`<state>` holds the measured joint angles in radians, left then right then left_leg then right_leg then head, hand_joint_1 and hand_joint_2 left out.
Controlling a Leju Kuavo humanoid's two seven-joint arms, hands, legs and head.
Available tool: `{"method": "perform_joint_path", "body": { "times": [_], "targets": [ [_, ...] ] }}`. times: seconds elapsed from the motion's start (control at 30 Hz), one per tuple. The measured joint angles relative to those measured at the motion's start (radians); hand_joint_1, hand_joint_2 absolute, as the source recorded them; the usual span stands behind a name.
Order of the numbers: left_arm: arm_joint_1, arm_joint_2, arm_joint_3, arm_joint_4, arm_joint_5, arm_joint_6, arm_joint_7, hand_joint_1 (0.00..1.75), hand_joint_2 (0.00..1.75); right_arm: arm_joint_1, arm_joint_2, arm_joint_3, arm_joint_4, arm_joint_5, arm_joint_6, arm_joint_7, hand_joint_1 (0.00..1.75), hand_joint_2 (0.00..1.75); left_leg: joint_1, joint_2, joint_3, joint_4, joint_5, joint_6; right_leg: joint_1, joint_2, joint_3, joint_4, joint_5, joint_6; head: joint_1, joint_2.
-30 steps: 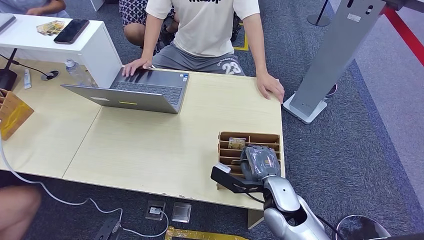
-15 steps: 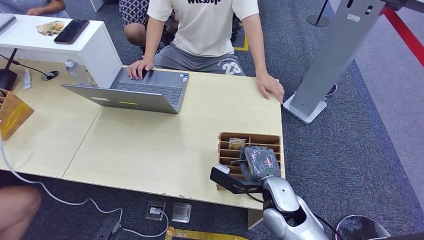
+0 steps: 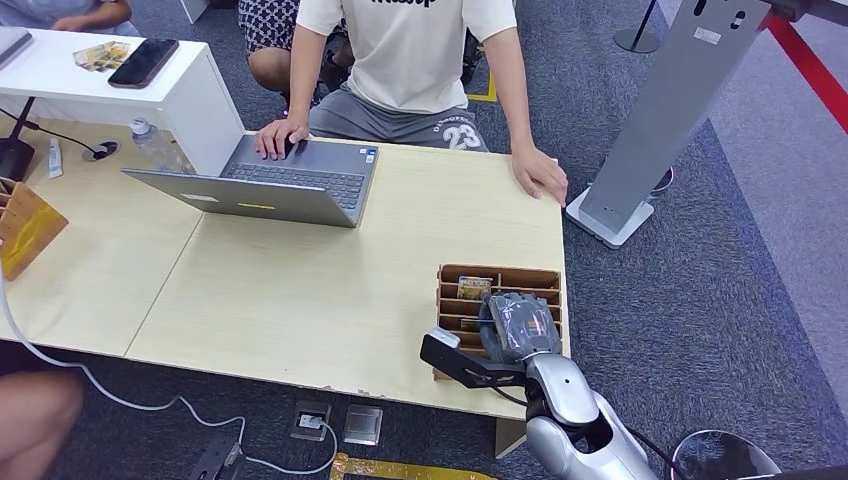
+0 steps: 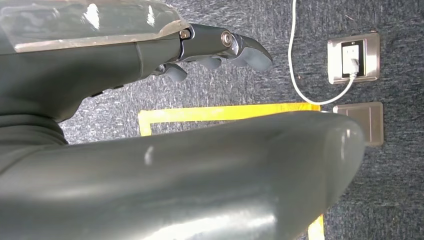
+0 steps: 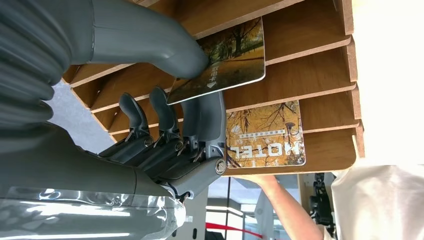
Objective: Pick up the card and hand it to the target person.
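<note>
Right hand (image 5: pixel 165 130) over slotted wooden card rack (image 3: pixel 520 278) at table (image 3: pixel 330 290) edge, thumb & fingers pinching one hotel card (image 5: pixel 220 62) part-raised from its slot, a 2nd hotel card (image 5: pixel 265 134) in another slot; left hand (image 4: pixel 150 50) open, holding nothing.

Desk clutter beside the work area

An open laptop (image 3: pixel 270 185) sits on the wooden table (image 3: pixel 300 290); a phone (image 3: pixel 143 62) lies on a white box (image 3: pixel 150 95), a plastic bottle (image 3: pixel 152 143) just beside it.
</note>
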<state>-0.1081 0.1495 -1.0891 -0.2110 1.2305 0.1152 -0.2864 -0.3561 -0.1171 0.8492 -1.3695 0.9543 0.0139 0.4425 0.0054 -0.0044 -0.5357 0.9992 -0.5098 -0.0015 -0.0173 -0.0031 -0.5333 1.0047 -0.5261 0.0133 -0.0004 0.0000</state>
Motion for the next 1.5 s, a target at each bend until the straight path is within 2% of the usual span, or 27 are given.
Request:
{"method": "perform_joint_path", "body": {
  "times": [0.47,0.7,1.0,1.2,1.33,1.5],
  "targets": [
    [0.000,0.000,0.000,0.000,-0.001,-0.002,-0.006,0.00,0.00,-0.005,-0.001,-0.003,-0.002,-0.001,-0.010,-0.002,1.36,1.75,0.000,0.000,0.000,0.000,0.000,0.000,0.000,0.000,0.000,0.000,0.000,0.000,0.000,0.000],
    [0.000,0.000,0.000,0.000,0.000,-0.002,-0.005,0.00,0.00,-0.033,-0.017,-0.027,-0.055,-0.029,-0.012,0.014,1.36,1.75,0.000,0.000,0.000,0.000,0.000,0.000,0.000,0.000,0.000,0.000,0.000,0.000,-0.001,0.000],
    [0.002,0.000,0.001,0.000,0.005,-0.002,-0.005,0.00,0.00,-0.141,-0.084,-0.071,-0.205,-0.194,0.043,0.040,1.36,1.75,0.000,0.000,0.000,0.001,0.000,0.000,0.000,0.000,0.000,0.000,0.001,0.000,0.000,0.000],
    [0.003,0.000,0.003,0.000,0.012,-0.003,-0.005,0.00,0.00,-0.181,-0.108,-0.074,-0.272,-0.314,0.065,0.002,1.36,1.75,0.000,0.000,-0.001,0.001,0.000,0.000,0.000,0.000,0.000,0.000,0.001,0.000,-0.001,0.000],
    [0.002,0.000,0.004,0.000,0.012,-0.006,-0.005,0.00,0.00,-0.207,-0.108,-0.073,-0.286,-0.321,0.015,-0.050,1.36,1.75,0.000,0.000,-0.001,0.001,0.000,0.000,0.000,0.000,0.000,0.000,0.001,0.000,-0.001,0.000],
    [0.001,-0.001,0.004,0.000,0.008,-0.011,-0.013,0.00,0.00,-0.234,-0.083,-0.071,-0.256,-0.244,-0.123,-0.134,1.36,1.75,0.000,0.000,-0.001,0.001,0.000,0.000,0.000,0.000,0.000,0.000,0.001,0.000,-0.001,0.000]
  ]
}}
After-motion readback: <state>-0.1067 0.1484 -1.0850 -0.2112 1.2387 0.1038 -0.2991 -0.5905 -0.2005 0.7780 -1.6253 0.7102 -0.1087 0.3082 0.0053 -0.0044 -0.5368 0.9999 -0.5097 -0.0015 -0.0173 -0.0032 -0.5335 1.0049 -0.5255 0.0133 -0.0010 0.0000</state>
